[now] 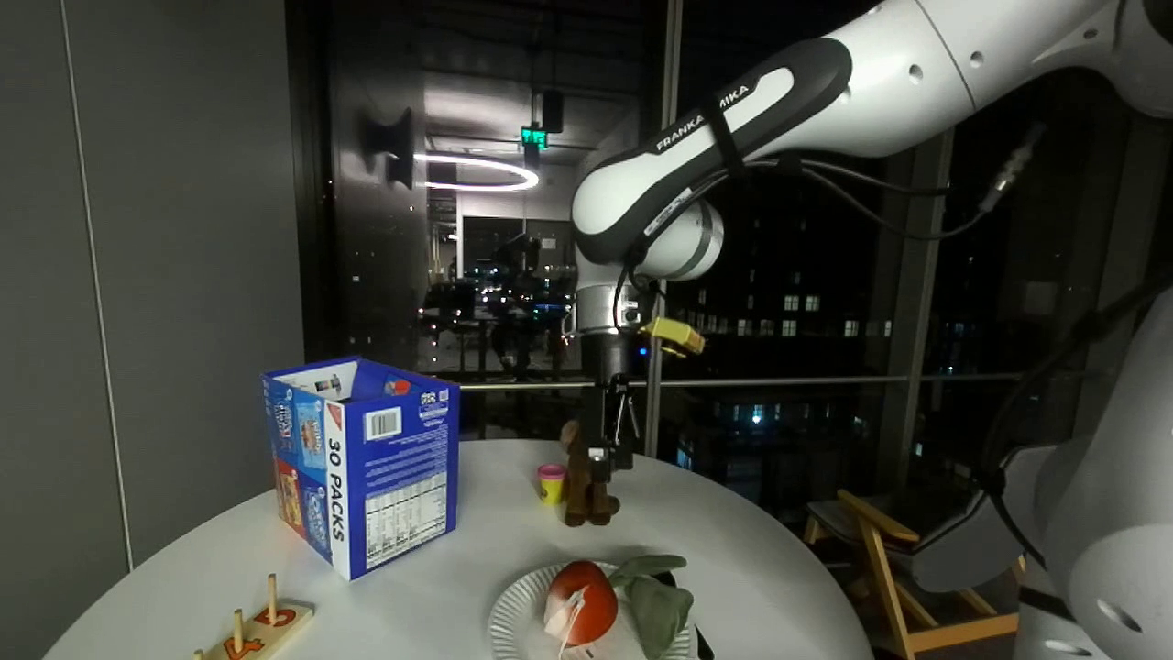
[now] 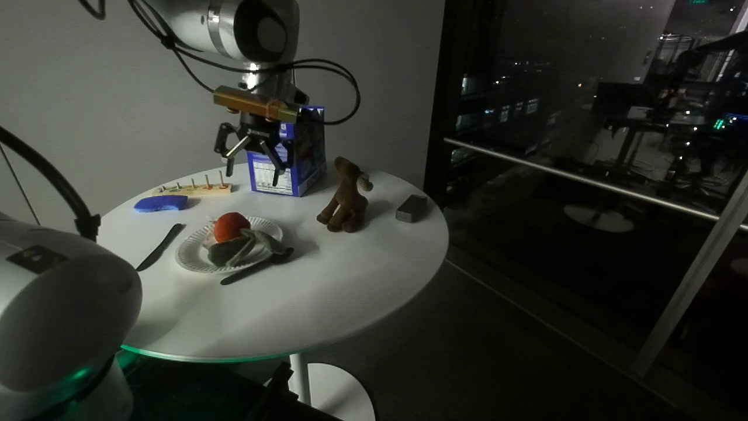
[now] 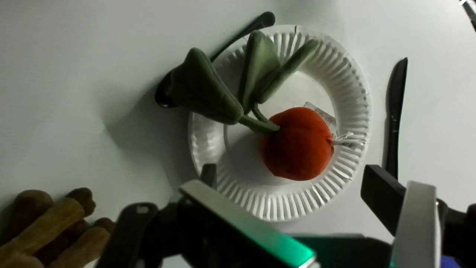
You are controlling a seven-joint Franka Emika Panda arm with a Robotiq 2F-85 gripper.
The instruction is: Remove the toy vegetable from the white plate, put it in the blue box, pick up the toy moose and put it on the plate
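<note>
Gripper [image 2: 253,173] hangs above the table [image 2: 327,286], jaws spread wide; toy vegetable [image 3: 293,143] lies on the white plate [image 3: 353,104], toy moose [image 2: 349,202] and blue box [image 1: 403,467] upright, apart from it.

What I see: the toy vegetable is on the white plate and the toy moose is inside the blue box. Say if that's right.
The toy moose isn't in the blue box: both exterior views show it on the table. The rest holds.
</note>
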